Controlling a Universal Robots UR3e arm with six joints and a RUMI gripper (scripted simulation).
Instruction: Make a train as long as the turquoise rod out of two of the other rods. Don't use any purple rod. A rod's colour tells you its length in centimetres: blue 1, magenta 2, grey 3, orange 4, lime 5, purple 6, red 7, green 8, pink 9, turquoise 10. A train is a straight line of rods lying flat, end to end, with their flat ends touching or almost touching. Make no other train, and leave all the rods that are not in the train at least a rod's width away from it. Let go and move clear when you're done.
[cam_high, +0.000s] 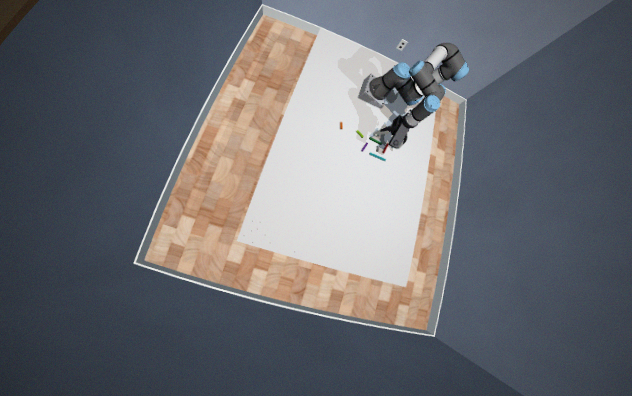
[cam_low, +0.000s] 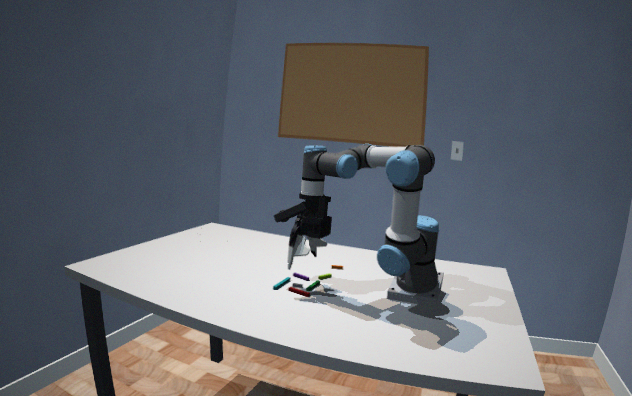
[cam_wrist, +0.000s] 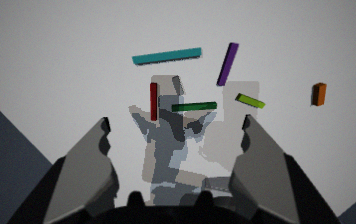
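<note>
My gripper (cam_low: 302, 260) (cam_wrist: 175, 116) is open and empty, above the table near the rods. The turquoise rod (cam_high: 377, 157) (cam_low: 281, 283) (cam_wrist: 167, 56) lies flat at the top of the wrist view. Below it there are the red rod (cam_low: 299, 291) (cam_wrist: 153, 101), the small grey rod (cam_low: 298, 285) (cam_wrist: 178, 85) and the green rod (cam_low: 313, 285) (cam_wrist: 194, 106). Red and green lie apart, about at right angles, with grey between their upper sides. The lime rod (cam_high: 359, 134) (cam_low: 325, 276) (cam_wrist: 250, 100) lies right of green. No two rods are end to end.
The purple rod (cam_high: 364, 147) (cam_low: 301, 276) (cam_wrist: 227, 64) lies between turquoise and lime. The orange rod (cam_high: 341, 125) (cam_low: 337, 267) (cam_wrist: 319, 94) lies apart at the far right of the wrist view. The arm's shadow falls over the red, grey and green rods' area.
</note>
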